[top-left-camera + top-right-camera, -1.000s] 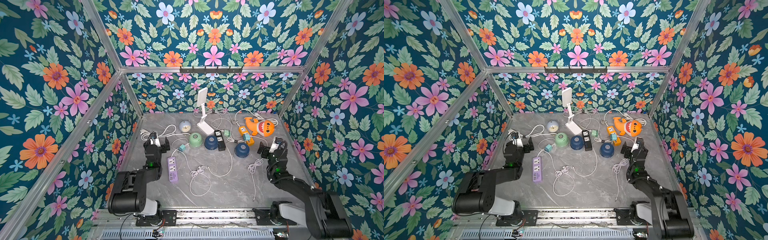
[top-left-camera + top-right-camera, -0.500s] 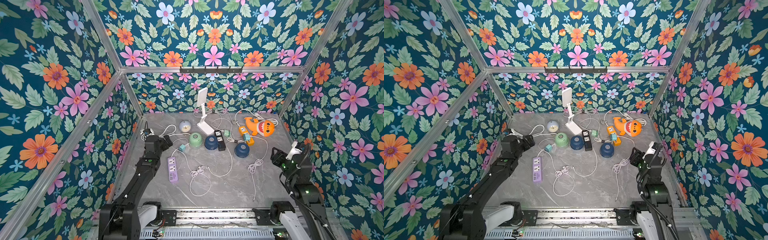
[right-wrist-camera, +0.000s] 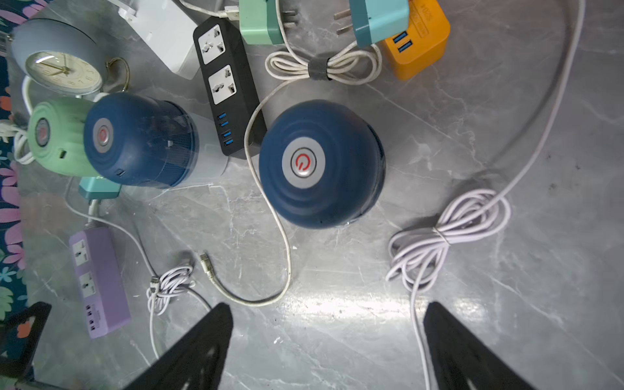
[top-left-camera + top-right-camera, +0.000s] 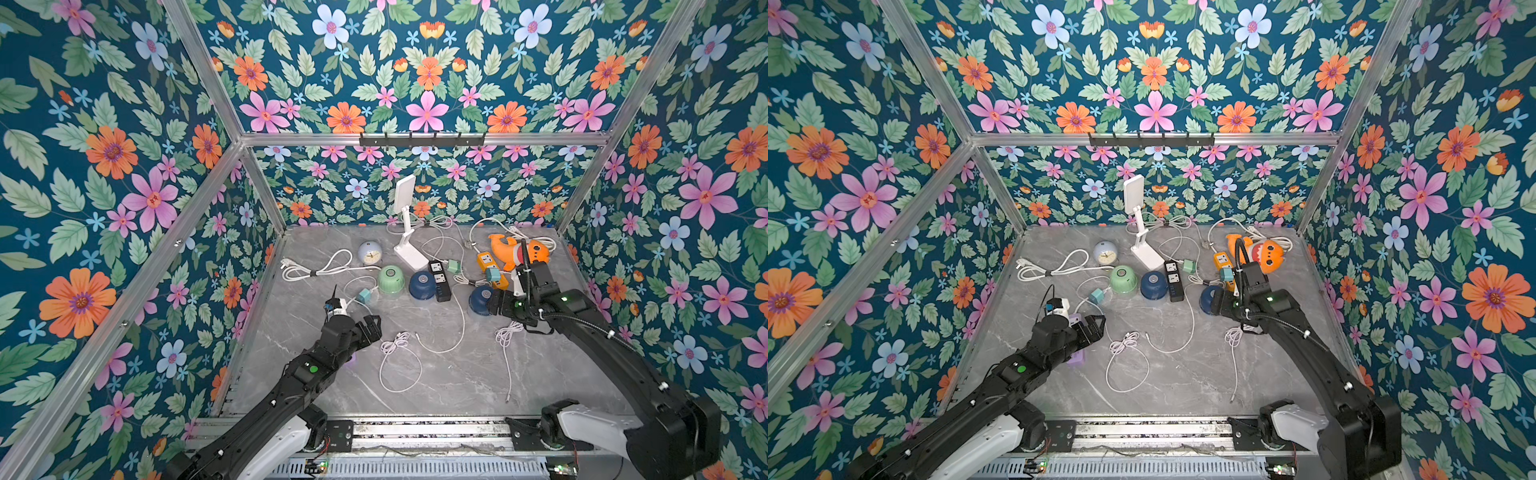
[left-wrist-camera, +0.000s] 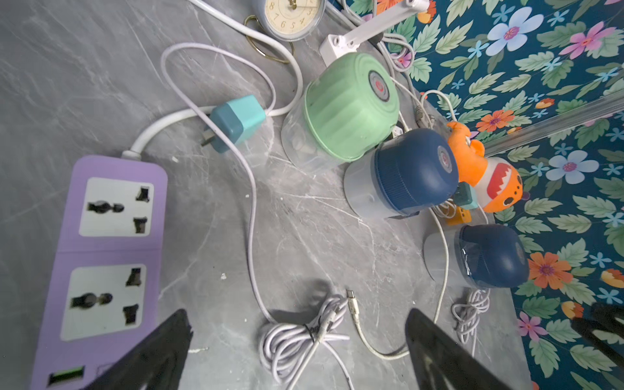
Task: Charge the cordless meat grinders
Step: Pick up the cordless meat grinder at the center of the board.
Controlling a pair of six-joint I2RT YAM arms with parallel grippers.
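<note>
Three cordless meat grinders stand at mid-table: a pale green one, a navy one beside it, and another navy one further right. My right gripper hangs open just right of that last grinder and holds nothing. Above the purple power strip, my left gripper is open and empty, with a coiled lilac cable below its jaws. A second lilac coil lies under my right arm.
Behind the grinders are a pale-blue alarm clock, a white folding lamp, a black power strip, an orange power strip and an orange shark toy. A teal plug adapter and loose white cables lie around. Floral walls enclose three sides.
Both arms have unfolded over the table. The left gripper moved from the back left toward the middle front. The right gripper swung from the right side to the right navy grinder.
</note>
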